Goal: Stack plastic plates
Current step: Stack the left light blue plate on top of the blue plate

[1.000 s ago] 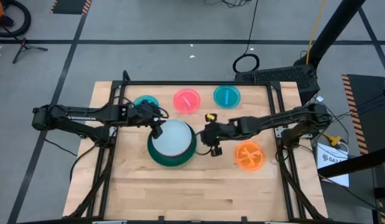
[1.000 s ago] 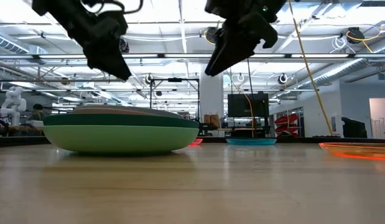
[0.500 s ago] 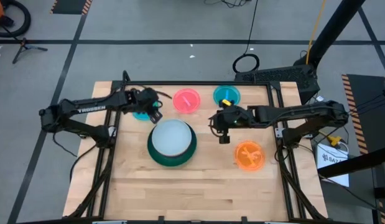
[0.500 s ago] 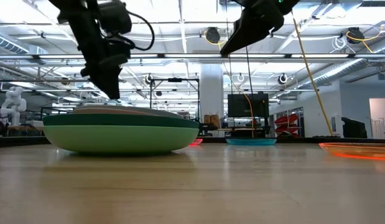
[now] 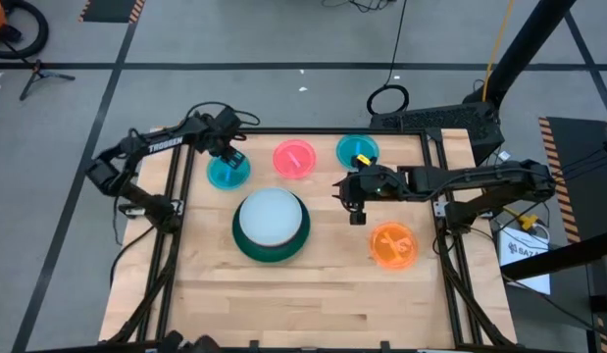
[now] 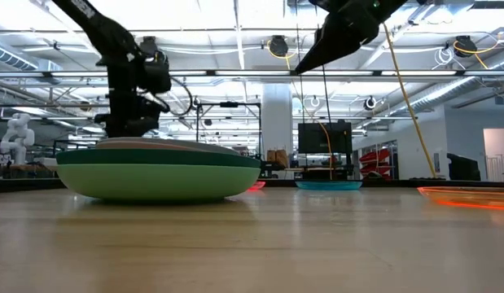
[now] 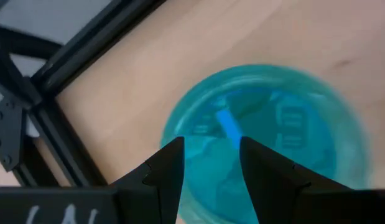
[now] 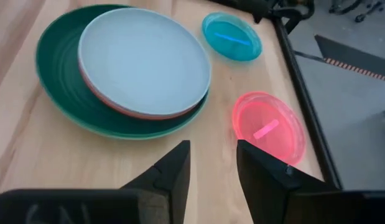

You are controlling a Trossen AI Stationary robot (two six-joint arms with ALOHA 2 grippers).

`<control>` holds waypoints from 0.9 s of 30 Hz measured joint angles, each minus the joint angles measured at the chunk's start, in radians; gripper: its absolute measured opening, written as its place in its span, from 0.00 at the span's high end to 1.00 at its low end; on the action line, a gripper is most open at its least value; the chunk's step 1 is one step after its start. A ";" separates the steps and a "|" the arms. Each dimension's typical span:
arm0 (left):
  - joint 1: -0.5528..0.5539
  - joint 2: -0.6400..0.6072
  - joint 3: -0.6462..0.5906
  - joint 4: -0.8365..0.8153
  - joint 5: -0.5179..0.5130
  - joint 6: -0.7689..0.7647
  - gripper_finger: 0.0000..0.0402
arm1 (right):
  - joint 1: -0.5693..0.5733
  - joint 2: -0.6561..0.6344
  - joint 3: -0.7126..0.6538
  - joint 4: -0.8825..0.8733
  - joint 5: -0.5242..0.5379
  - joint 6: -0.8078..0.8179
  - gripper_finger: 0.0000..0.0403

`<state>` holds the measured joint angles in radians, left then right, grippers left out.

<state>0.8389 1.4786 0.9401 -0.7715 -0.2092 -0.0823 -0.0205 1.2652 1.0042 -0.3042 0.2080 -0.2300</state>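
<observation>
Right, I'm looking down on the table (image 5: 283,304) — the stack (image 5: 272,226) is sitting mid-table: dark green plate (image 8: 61,93) at the bottom over a lighter green one (image 6: 158,181), a red-orange rim (image 8: 124,107) showing under the pale blue plate (image 5: 270,216) on top. Four small plates are lying loose: one cyan plate (image 5: 227,171) at the back left, the pink plate (image 5: 294,159) beside it, a second cyan plate (image 5: 358,152) further right along the back, and the orange plate (image 5: 392,245) to the right of the stack.

I'm seeing the left gripper (image 5: 227,157) hanging right over the back-left cyan plate, fingers (image 7: 161,174) spread w/ a gap, nothing pinched — in the left wrist view the plate (image 7: 267,140) is filling the frame just past the tips.

The right gripper (image 5: 354,204) is hovering above the bare wood btwn the stack and the second cyan plate, well off the tabletop in the low view (image 6: 304,61). Its fingers (image 8: 173,171) are standing apart too, holding nothing; the stack, a cyan plate (image 8: 231,36) and the pink plate (image 8: 267,127) are showing beyond them.
</observation>
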 joint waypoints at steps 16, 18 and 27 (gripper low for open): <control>0.159 0.123 0.000 0.027 0.036 0.062 0.60 | -0.007 0.001 0.000 -0.044 -0.001 0.042 0.70; 0.161 0.124 0.000 0.035 0.057 0.063 0.60 | -0.007 0.001 0.000 -0.045 -0.001 0.042 0.70; 0.154 0.123 0.002 0.040 0.117 0.042 0.60 | -0.007 0.001 0.000 -0.045 -0.001 0.054 0.70</control>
<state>0.9931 1.6020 0.9417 -0.7319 -0.0921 -0.0399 -0.0277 1.2663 1.0046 -0.3495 0.2073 -0.1764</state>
